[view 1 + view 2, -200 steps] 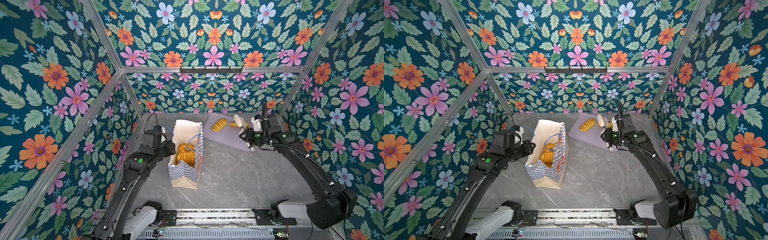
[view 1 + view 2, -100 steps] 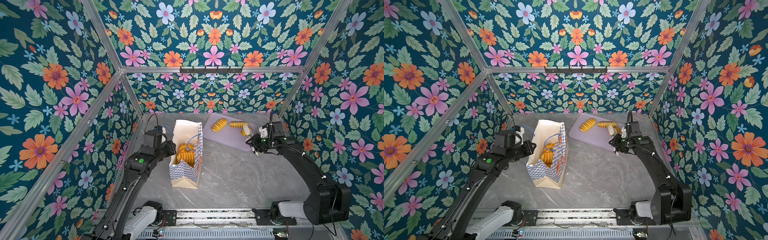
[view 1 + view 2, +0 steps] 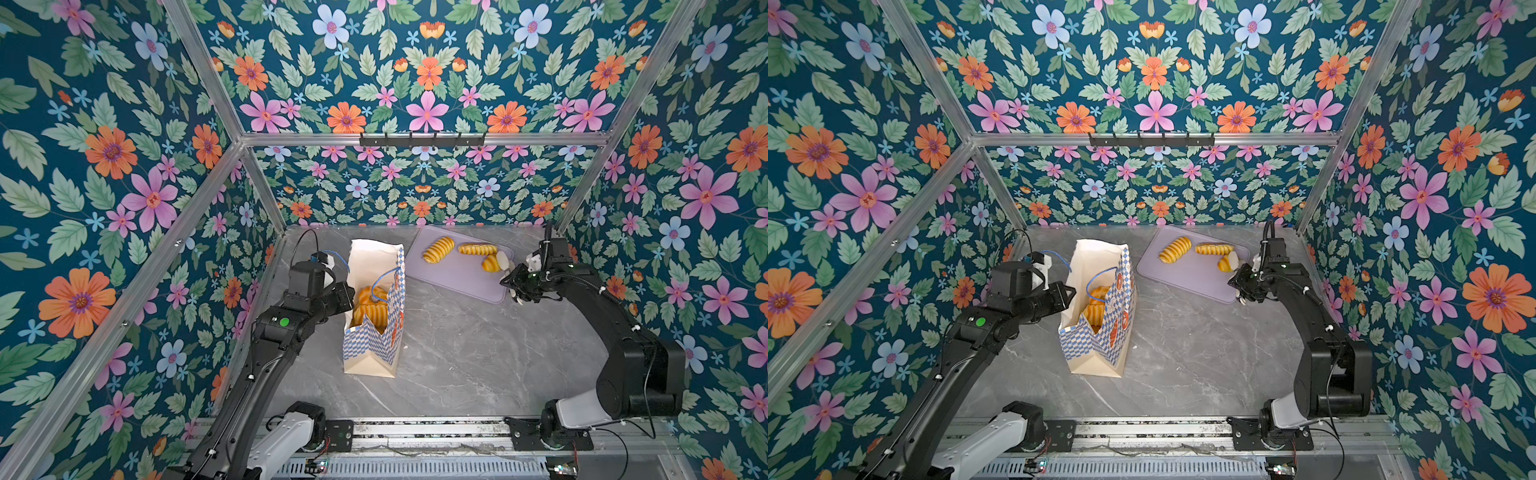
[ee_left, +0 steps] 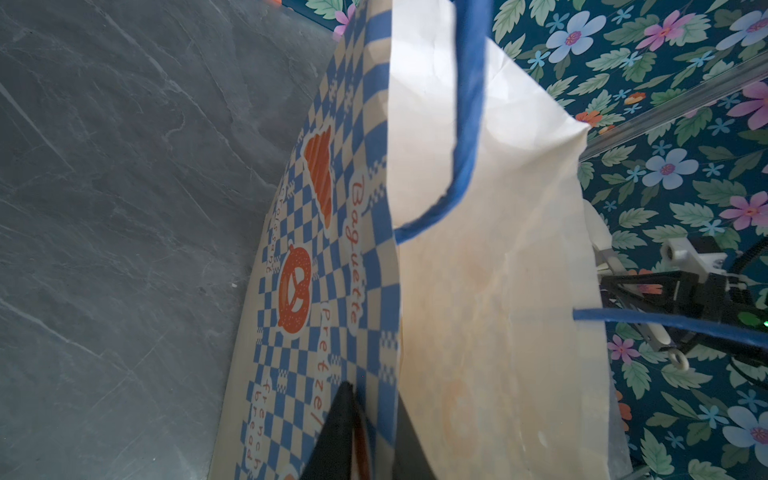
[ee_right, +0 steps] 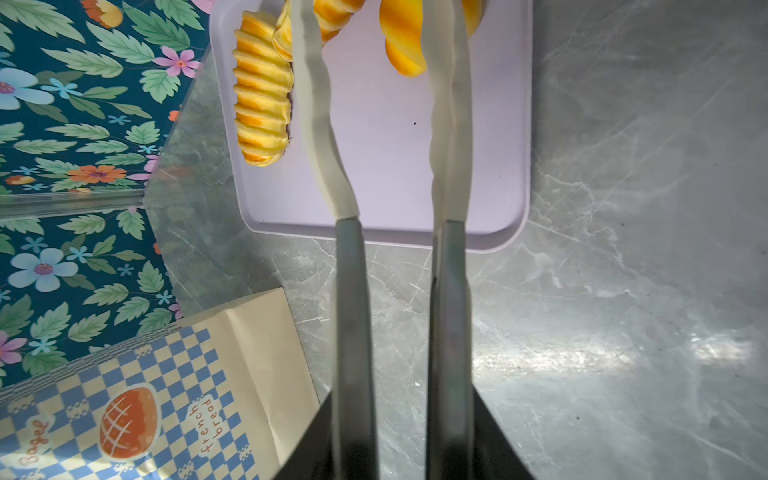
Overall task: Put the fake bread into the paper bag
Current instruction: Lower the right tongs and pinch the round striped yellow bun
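Three pieces of bread (image 3: 477,248) lie on the lilac tray (image 3: 457,280) at the back of the grey table (image 3: 457,357): a ridged roll (image 3: 1174,249) nearest the bag, a long roll (image 3: 1213,248) beside it along the back edge, and a twisted bun (image 3: 490,263) close to the tray's right edge. More bread lies inside the bag (image 3: 372,351), which stands upright and open-mouthed on the table left of the tray, apart from it. Both top views show golden ridged pieces piled low against its white lining, under a blue handle (image 4: 467,124). The left gripper (image 4: 372,403) is at the bag's left wall near the rim. In the left wrist view one dark finger (image 4: 338,432) sits outside on the checkered face and the other inside against the lining, jaws pressed together on the paper, pinching it. The right gripper (image 5: 376,25) reaches over the tray's near right corner, its long pale fingers (image 5: 320,124) pointing across the tray. Its jaws stand partly spread, with a clear gap between them. In the right wrist view the twisted bun lies at the tips, partly behind one finger, while the other finger crosses in front of another piece. Whether either finger touches the bread I cannot tell.
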Controlling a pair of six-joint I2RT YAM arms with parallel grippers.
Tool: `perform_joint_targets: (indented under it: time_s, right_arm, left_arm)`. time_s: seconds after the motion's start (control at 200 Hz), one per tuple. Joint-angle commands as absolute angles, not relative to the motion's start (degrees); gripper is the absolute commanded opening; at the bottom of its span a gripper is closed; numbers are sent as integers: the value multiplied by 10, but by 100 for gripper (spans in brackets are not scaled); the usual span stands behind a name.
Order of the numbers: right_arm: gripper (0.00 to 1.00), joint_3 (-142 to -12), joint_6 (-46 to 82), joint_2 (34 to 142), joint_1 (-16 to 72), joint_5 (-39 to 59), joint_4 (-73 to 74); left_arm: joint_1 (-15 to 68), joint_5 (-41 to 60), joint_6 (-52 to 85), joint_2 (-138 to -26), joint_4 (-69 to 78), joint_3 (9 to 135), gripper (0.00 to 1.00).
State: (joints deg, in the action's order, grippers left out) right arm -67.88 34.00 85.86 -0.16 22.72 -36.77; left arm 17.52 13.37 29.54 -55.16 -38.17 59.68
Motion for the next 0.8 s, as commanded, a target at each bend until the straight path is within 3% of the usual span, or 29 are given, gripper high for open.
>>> perform_joint_targets:
  time_s: [0.0, 0.795]
  right_arm:
    - [39, -703, 312, 878, -2, 202, -401]
    - [47, -862, 262, 1025, 49, 78, -528]
  left_arm:
    - [175, 135, 286, -553, -367, 595, 16]
    - [174, 155, 279, -547, -342, 582, 16]
